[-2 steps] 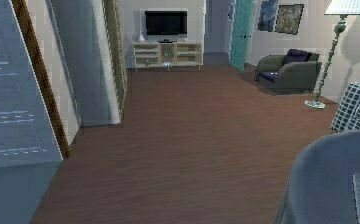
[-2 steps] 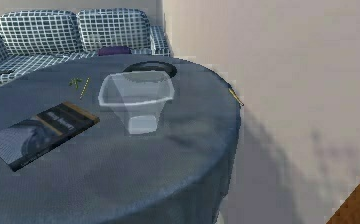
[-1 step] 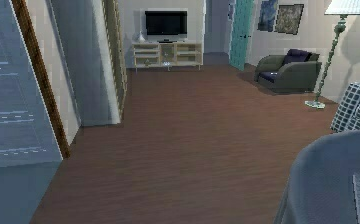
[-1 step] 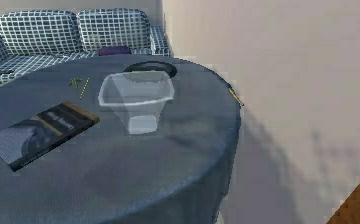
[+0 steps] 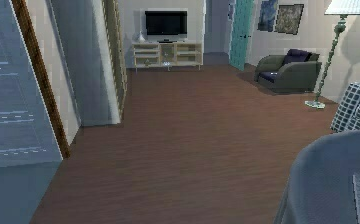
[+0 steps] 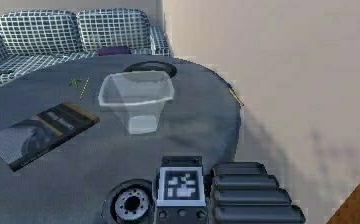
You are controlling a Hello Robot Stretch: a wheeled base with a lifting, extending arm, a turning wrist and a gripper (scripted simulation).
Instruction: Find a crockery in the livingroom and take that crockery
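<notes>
Bowl [image 6: 138, 98], clear and deep, stands near the middle of the round table [image 6: 203, 110], well apart from the gripper [image 6: 129, 204] at the table's near edge and straight out beyond it. Whether the gripper holds anything cannot be told. Reaching it likely calls for extending the arm outward.

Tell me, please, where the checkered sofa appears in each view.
Forward view: the checkered sofa is at the right edge, about halfway down.
Arm side view: the checkered sofa runs along the top left.
Shared landmark: the round grey table, at the forward view's bottom right and across the arm side view's middle.
</notes>
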